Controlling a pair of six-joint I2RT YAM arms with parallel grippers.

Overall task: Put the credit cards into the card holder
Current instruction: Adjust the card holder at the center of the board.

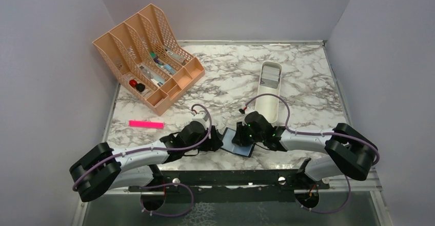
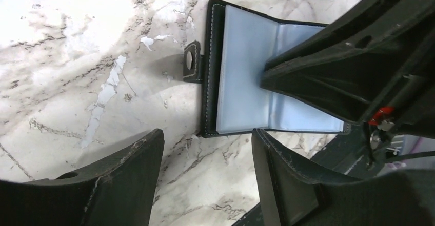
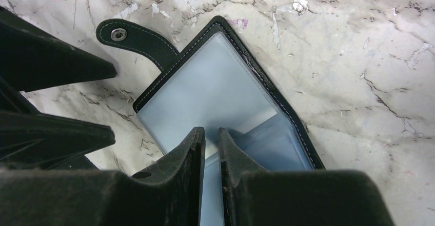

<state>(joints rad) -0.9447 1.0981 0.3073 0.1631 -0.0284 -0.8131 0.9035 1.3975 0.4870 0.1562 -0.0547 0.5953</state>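
Observation:
The card holder (image 1: 245,145) lies open on the marble table, black with pale blue plastic sleeves; it also shows in the left wrist view (image 2: 246,72) and the right wrist view (image 3: 215,93). Its snap tab (image 3: 134,37) sticks out to the side. My right gripper (image 3: 211,131) is almost shut, only a narrow slit between the fingers, tips down on a sleeve near the fold. I cannot make out a card in it. My left gripper (image 2: 205,146) is open and empty just beside the holder's edge. Grey credit cards (image 1: 271,74) lie in the white tray (image 1: 267,105).
A peach desk organizer (image 1: 149,57) with small items stands at the back left. A pink marker (image 1: 146,124) lies behind my left arm. Grey walls close in the table on three sides. A black rail (image 1: 225,177) runs along the near edge.

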